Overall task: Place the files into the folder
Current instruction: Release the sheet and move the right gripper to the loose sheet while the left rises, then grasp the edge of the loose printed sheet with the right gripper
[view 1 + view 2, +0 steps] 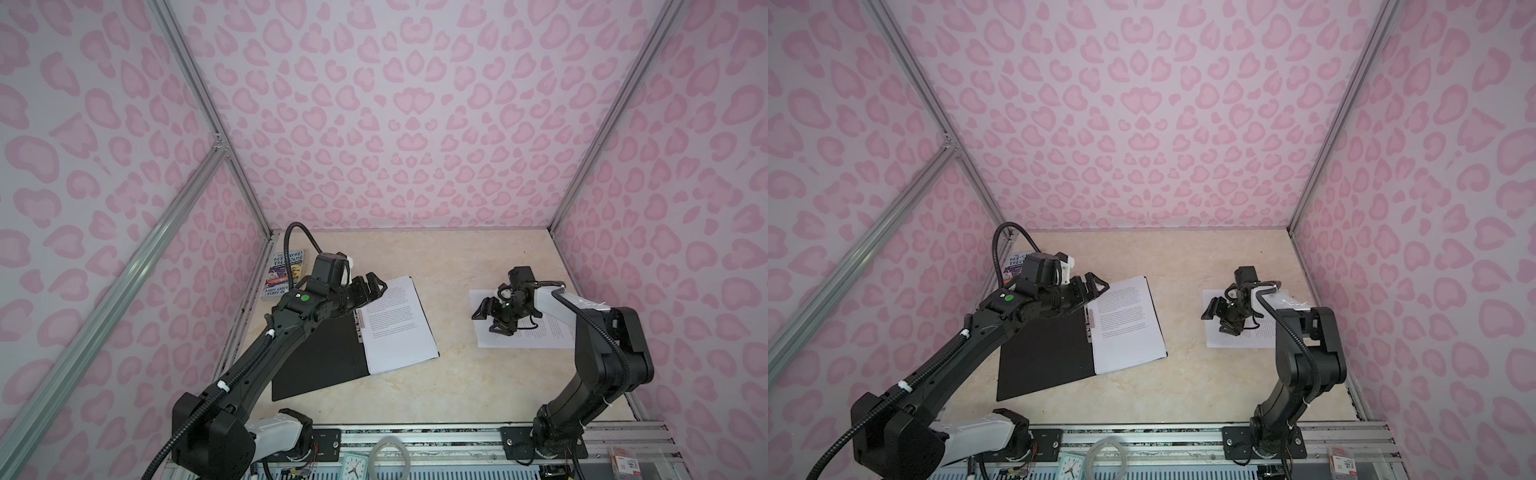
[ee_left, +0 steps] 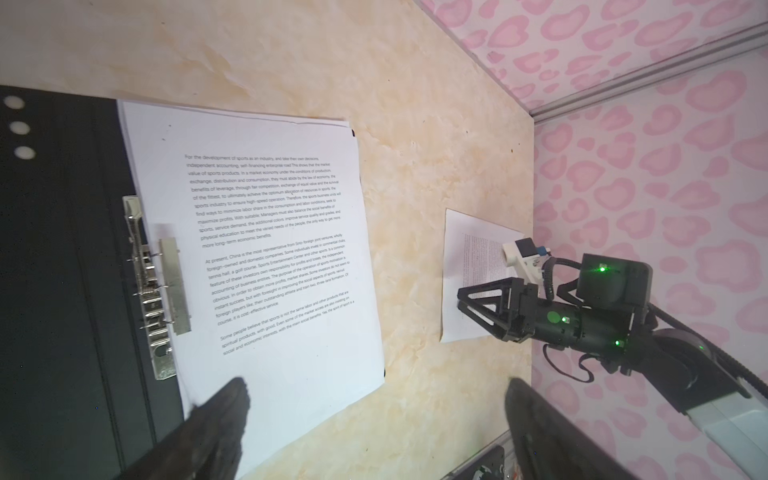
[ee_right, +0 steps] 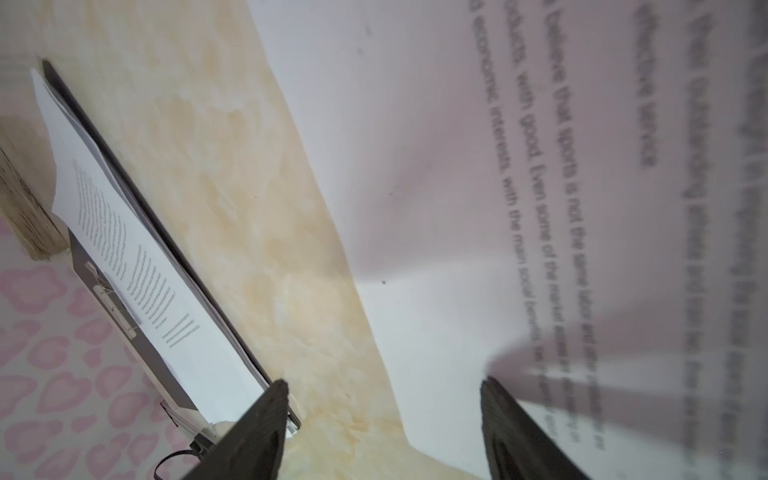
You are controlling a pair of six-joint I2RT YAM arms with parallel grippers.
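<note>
The folder lies open at the table's left, black inside, with a metal clip strip. One of the files, a printed white sheet, rests on its right half. Another sheet lies loose at the right. My left gripper hangs open above the folder's far edge, holding nothing. My right gripper is open just above the loose sheet's left edge. One of its fingers is over the paper, the other over bare table.
A colourful Treehouse book lies at the back left against the wall. A small clock, a coil of clear tubing and a small box sit on the front rail. Pink patterned walls close in three sides.
</note>
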